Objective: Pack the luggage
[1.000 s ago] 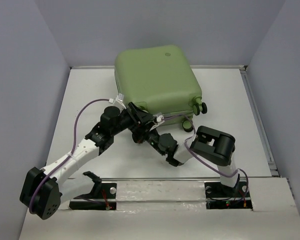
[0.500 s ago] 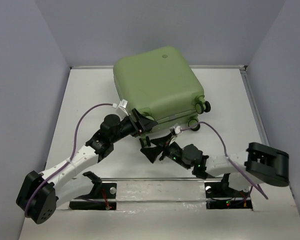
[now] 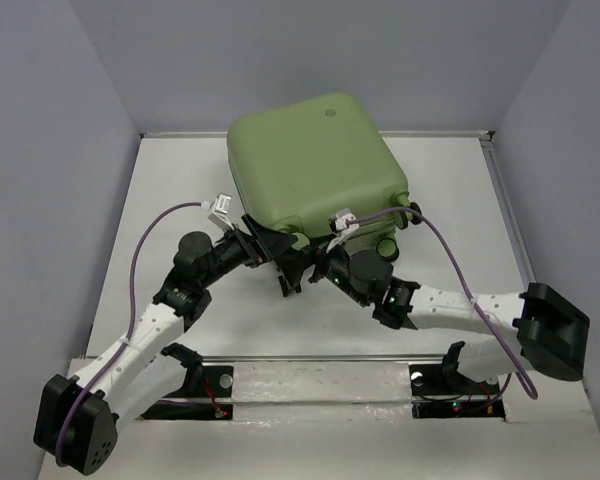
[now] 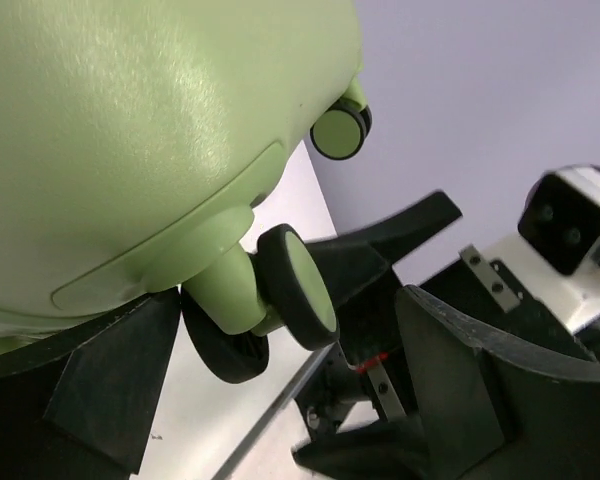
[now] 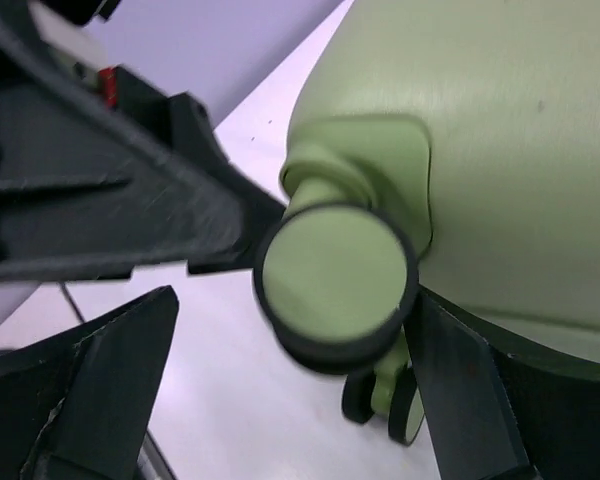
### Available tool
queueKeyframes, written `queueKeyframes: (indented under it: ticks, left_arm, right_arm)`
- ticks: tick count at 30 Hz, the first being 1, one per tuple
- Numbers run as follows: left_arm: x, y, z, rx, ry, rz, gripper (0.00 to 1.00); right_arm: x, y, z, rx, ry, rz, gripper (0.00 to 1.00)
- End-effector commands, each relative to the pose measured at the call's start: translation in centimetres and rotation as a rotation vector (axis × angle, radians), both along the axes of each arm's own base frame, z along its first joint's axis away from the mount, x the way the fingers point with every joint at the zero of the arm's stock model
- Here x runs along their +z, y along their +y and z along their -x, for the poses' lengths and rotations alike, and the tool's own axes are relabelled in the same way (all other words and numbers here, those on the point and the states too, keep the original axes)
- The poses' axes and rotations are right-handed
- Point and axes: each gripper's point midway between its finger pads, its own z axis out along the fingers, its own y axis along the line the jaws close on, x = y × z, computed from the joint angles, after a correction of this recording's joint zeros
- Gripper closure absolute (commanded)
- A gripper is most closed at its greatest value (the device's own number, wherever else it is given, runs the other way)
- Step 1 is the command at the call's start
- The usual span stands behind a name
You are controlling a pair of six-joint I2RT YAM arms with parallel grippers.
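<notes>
The luggage is a shut sage-green hard-shell suitcase lying flat at the back middle of the table, with caster wheels at its right corner. Both grippers meet at its near edge. My left gripper is open, and in the left wrist view a green-and-black caster wheel sits between its wide fingers below the luggage shell. My right gripper is open too. The right wrist view has a caster wheel between its fingers, close to the right one.
The white table has a raised rim on the right and grey walls around. A metal rail runs along the near edge by the arm bases. Purple cables loop above both arms. The two grippers nearly touch each other.
Both grippers have opened. The right arm has stretched out, its elbow swinging right, and its gripper came up to the suitcase's near edge. The left gripper drew back slightly left.
</notes>
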Motion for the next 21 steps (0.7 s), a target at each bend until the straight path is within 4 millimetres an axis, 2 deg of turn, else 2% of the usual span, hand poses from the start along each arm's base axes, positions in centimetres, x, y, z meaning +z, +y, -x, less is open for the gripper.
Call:
queueKeyframes:
  ticks: [1, 3, 4, 5, 8, 10, 11, 12, 13, 14, 15, 16, 17, 18, 19, 21]
  left_arm:
    - [3.8, 0.7, 0.2, -0.006, -0.2, 0.035, 0.01]
    - [3.8, 0.6, 0.3, -0.014, -0.205, 0.031, 0.01]
    - [3.9, 0.6, 0.5, -0.02, -0.208, 0.029, 0.01]
    - [3.8, 0.7, 0.5, -0.02, -0.209, 0.025, 0.01]
    - [3.3, 1.0, 0.6, -0.012, -0.203, -0.003, 0.01]
    - [3.0, 1.6, 0.4, 0.02, -0.218, -0.042, 0.01]
    - [2.7, 2.0, 0.3, 0.036, -0.218, -0.07, 0.02]
    - [1.2, 2.8, -0.2, 0.089, -0.176, -0.122, 0.03]
    - [0.6, 3.6, 0.0, 0.121, -0.186, -0.151, 0.05]
    - [-0.9, 4.6, -0.2, 0.174, -0.149, -0.184, 0.06]
    - [-0.8, 5.1, 0.2, 0.195, -0.166, -0.176, 0.07]
    - [-1.7, 5.4, 0.4, 0.206, -0.16, -0.182, 0.15]
    - [-4.0, 5.7, 0.8, 0.208, -0.127, -0.202, 0.21]
    - [-4.8, 6.0, 0.9, 0.22, -0.121, -0.21, 0.23]
    - [-6.4, 6.3, 1.3, 0.22, -0.111, -0.228, 0.27]
    - [-7.7, 6.7, 1.2, 0.24, -0.095, -0.251, 0.31]
  right_arm:
    - [3.5, 1.9, -2.5, 0.001, -0.055, -0.042, 0.01]
    - [3.5, 2.4, -3.5, -0.017, -0.057, -0.055, 0.02]
    - [4.4, 2.4, -4.2, -0.038, -0.064, -0.087, 0.04]
    - [3.9, 2.6, -4.4, -0.046, -0.054, -0.085, 0.05]
    - [4.3, 2.9, -5.9, -0.1, -0.045, -0.103, 0.3]
    - [4.0, 3.0, -6.1, -0.105, -0.041, -0.097, 0.41]
    - [4.1, 2.9, -6.1, -0.107, -0.042, -0.097, 0.56]
    - [3.7, 2.6, -6.0, -0.113, -0.042, -0.087, 0.63]
    - [4.2, 2.2, -5.9, -0.118, -0.049, -0.096, 0.72]
    - [4.1, 1.8, -5.9, -0.129, -0.053, -0.085, 0.75]
    - [4.7, 1.4, -5.8, -0.132, -0.061, -0.085, 0.83]
    - [4.9, 1.3, -5.8, -0.135, -0.064, -0.072, 0.85]
    - [5.1, 1.1, -5.8, -0.137, -0.07, -0.057, 0.85]
    - [4.7, 0.9, -5.7, -0.137, -0.07, -0.009, 0.86]
    - [5.8, 0.7, -5.6, -0.135, -0.082, -0.014, 0.88]
    - [5.7, 0.4, -5.6, -0.137, -0.087, 0.039, 0.89]
